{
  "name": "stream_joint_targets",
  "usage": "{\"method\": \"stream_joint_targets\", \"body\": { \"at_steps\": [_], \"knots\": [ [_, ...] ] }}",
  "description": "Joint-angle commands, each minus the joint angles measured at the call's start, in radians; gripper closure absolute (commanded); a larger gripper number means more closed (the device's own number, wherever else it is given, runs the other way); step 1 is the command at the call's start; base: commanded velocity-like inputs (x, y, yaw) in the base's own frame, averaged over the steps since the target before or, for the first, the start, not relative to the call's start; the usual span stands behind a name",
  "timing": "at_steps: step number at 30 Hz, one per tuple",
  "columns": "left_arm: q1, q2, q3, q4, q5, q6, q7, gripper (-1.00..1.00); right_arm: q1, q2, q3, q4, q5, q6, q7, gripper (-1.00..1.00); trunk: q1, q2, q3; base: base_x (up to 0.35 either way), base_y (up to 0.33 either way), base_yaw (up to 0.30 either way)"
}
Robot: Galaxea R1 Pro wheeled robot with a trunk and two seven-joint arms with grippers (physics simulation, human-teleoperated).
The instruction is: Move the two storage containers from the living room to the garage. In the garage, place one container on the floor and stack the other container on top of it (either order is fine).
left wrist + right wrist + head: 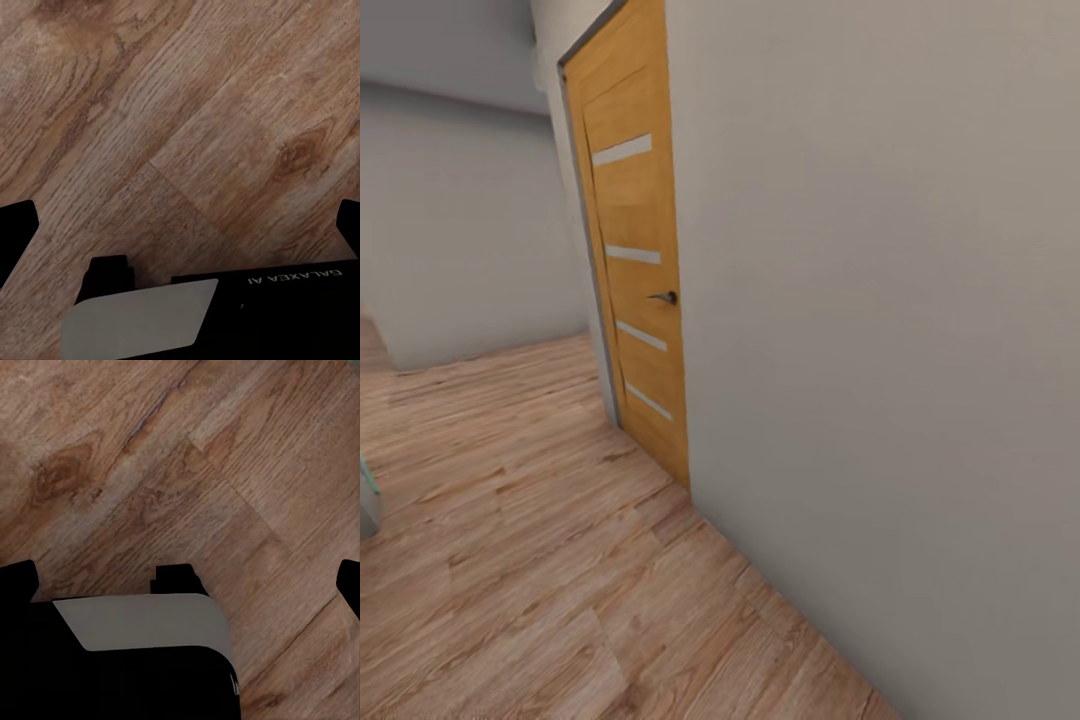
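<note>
Orange wood makes up the door (635, 270), which stands shut in a plain pale wall (880, 350). It has four frosted horizontal strips down its face and a dark lever handle (665, 297) on the edge nearest the wall's long run. From the foot of the door, a light wood plank floor (530, 560) spreads out toward the camera and off to the side away from the handle, where it meets another pale wall. No orange-red bin appears near the door or on the planks around it.

Both arms hang with their wrists turned down, so each wrist camera looks straight at the planks. In the left wrist view, the left gripper (184, 225) has its two dark fingertips (16, 225) at opposite edges of the picture, spread wide, with bare floor between them. In the right wrist view, the right gripper (184, 581) is the same: fingertips (16, 581) far apart, nothing held, only wood grain and a knot between them.
</note>
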Motion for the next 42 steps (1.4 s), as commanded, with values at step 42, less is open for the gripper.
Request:
{"method": "stream_joint_targets", "body": {
  "at_steps": [42],
  "knots": [
    [-0.001, 0.004, -0.008, 0.0, 0.008, 0.004, -0.002, -1.0, -0.001, -0.001, 0.008, 0.004, -0.01, -0.008, 0.002, -1.0, 0.0, -0.001, -0.001, 0.158, 0.0, 0.137]
  ]
}}
